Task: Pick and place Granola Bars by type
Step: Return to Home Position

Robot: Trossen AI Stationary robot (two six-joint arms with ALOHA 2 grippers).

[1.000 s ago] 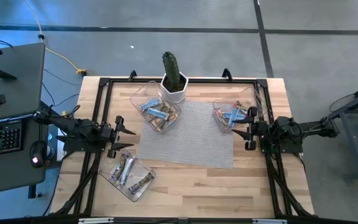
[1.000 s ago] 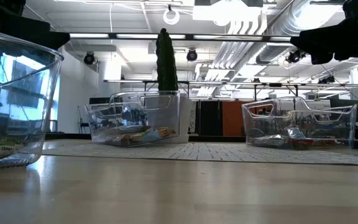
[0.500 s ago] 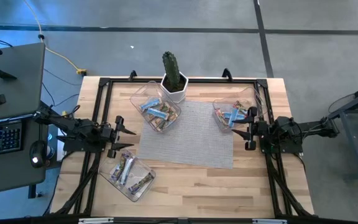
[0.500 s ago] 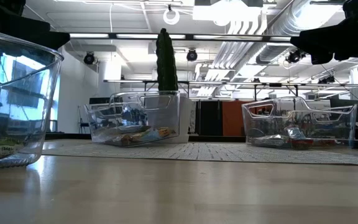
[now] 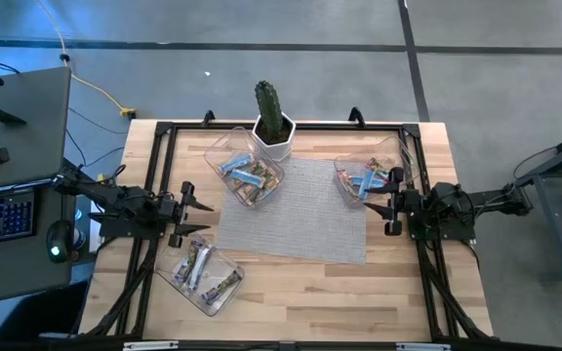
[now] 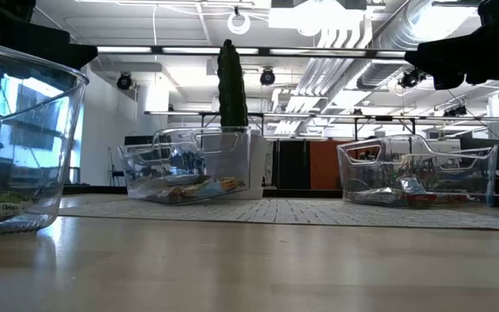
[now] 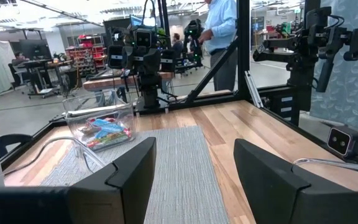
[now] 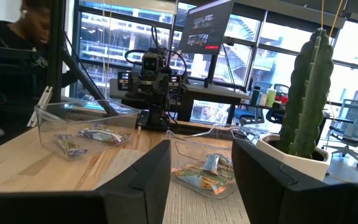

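The Granola Bars [image 5: 245,175] were seen lying in three clear bins [image 5: 219,149]: beside the cactus [image 5: 269,105], near the right gripper [image 5: 386,209] and near the left gripper [image 5: 199,216]. Both claws were parted and empty.

Overhead looks straight down, low skims the table [image 5: 310,288], wrists face inward (all share the mat [image 5: 301,216]).

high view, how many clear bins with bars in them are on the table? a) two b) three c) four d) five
b: one bin sits by the cactus, a second bin at the mat's right edge, and a third bin on bare wood, each holding bars.
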